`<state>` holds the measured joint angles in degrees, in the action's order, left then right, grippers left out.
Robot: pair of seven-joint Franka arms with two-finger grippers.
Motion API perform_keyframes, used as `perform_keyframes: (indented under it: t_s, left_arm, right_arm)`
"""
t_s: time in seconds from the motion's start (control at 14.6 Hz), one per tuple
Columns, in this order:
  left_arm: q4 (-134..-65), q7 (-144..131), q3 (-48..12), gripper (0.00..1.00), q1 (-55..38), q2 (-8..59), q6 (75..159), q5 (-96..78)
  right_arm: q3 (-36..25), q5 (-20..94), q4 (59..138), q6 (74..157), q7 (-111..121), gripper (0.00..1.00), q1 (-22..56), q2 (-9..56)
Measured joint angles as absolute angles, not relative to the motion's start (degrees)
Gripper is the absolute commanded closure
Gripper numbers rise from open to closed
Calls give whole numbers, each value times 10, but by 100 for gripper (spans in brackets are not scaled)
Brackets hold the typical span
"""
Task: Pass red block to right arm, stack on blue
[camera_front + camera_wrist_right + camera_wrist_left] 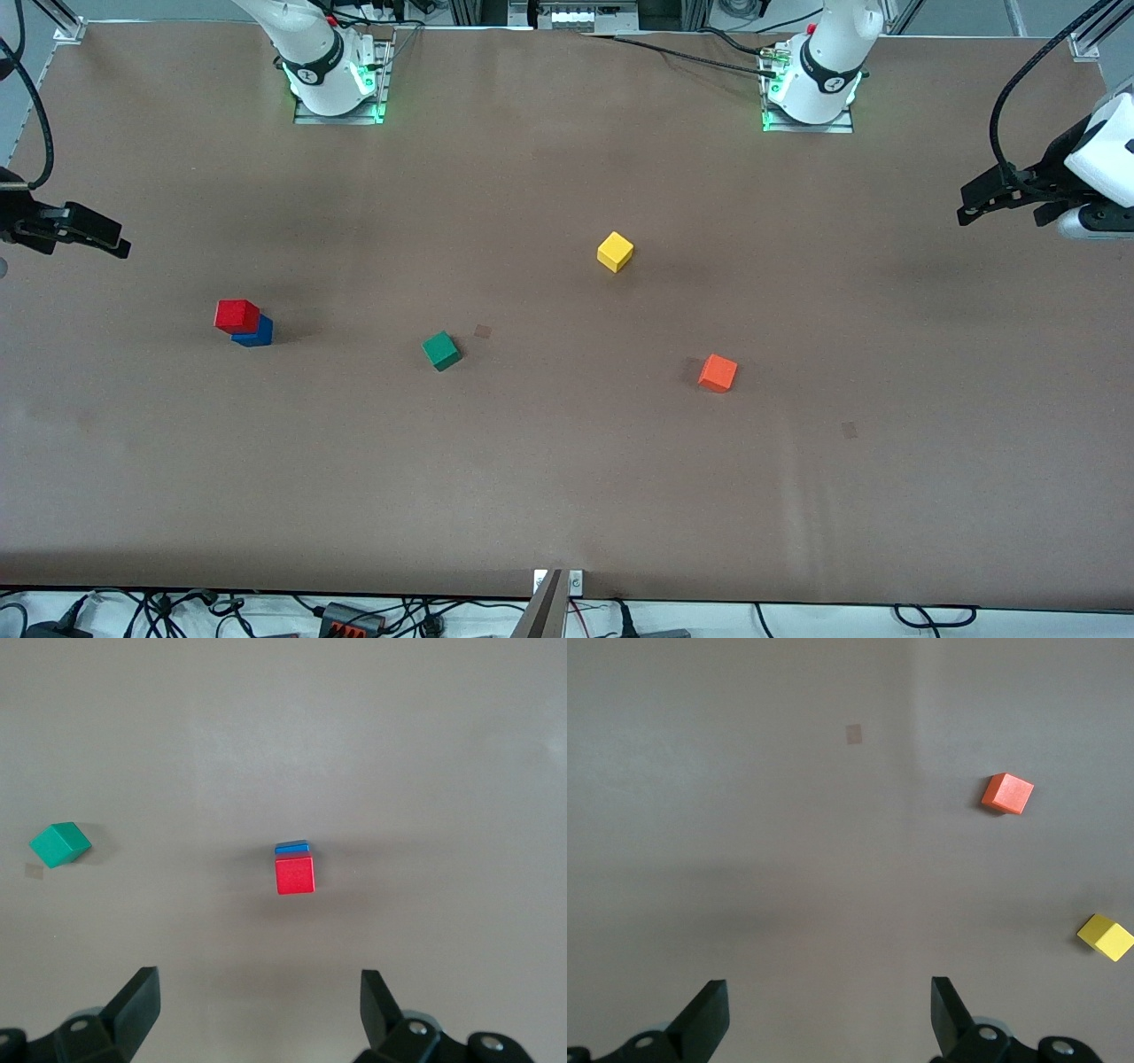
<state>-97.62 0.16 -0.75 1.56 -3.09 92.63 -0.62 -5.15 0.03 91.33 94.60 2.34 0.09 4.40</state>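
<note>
The red block (236, 315) sits on top of the blue block (256, 333) toward the right arm's end of the table. In the right wrist view the red block (294, 874) covers most of the blue block (292, 848). My right gripper (120, 249) is open and empty, raised at the right arm's end of the table, apart from the stack; its own view shows it (259, 997) with the jaws wide apart. My left gripper (967, 213) is open and empty, raised at the left arm's end of the table; it shows wide open in its own view (829, 1005).
A green cube (441, 350) lies near the table's middle, also in the right wrist view (59, 844). A yellow cube (615, 252) and an orange cube (718, 373) lie toward the left arm's end; both show in the left wrist view, orange cube (1007, 794), yellow cube (1106, 937).
</note>
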Motion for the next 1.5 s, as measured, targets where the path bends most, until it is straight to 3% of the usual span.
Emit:
perform_keyframes:
  t_s: [0.34, 1.5]
  left_arm:
    - [-976, 2, -7, 0, 16, -31, 926, -6]
    - [-976, 2, -7, 0, 16, -31, 926, -6]
  right_arm:
    - [-47, -13, 954, 971, 23, 0, 1, 16]
    - [-45, -15, 955, 976, 24, 0, 1, 11]
